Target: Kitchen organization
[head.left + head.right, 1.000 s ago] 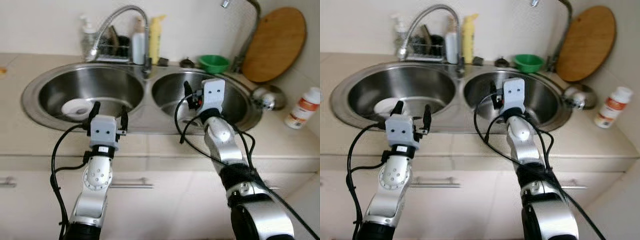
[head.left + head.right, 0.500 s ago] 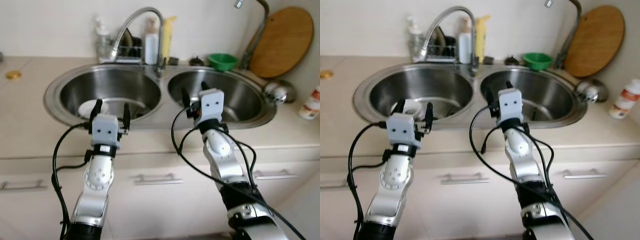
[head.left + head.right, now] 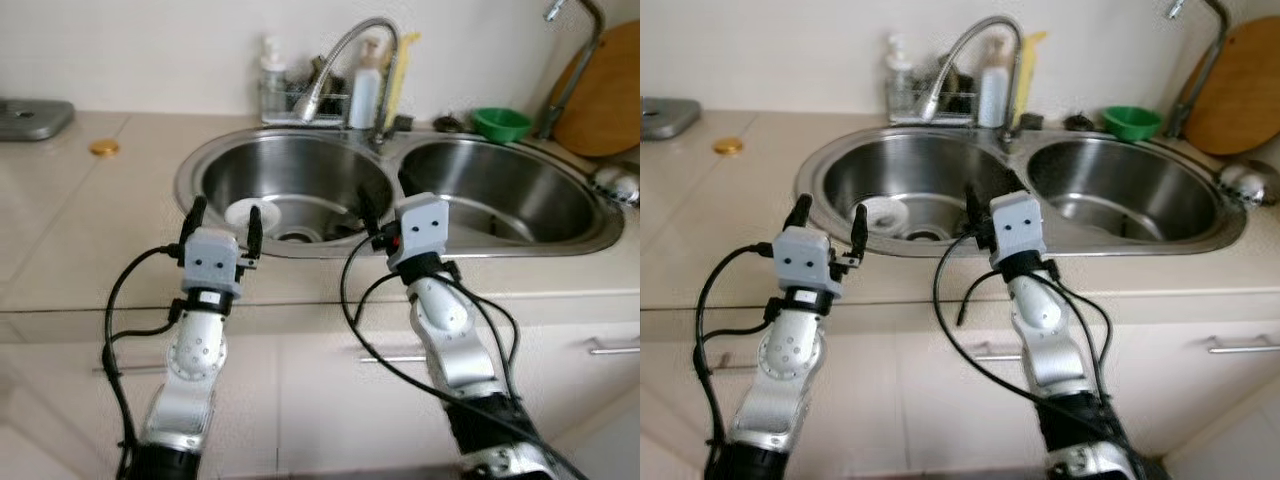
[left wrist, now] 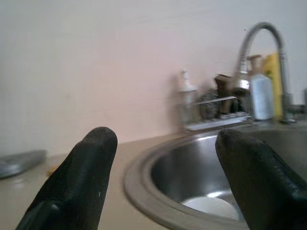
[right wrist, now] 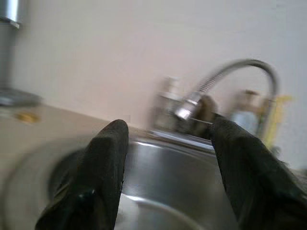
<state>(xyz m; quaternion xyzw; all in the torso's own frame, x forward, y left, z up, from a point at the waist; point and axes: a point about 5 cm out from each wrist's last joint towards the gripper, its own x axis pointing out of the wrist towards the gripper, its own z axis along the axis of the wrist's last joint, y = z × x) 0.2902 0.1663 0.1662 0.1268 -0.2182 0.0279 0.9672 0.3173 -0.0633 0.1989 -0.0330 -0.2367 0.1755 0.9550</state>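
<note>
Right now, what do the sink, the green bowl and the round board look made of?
Sink: brushed stainless steel, grey with soft reflections. Green bowl: probably plastic, uniform saturated colour, slight gloss. Round board: looks like wood, warm brown, matte; grain too blurred to confirm.

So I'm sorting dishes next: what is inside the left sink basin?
A white plate lies in the left basin beside the drain. The basin's near wall and the right gripper hide part of the bottom.
</note>
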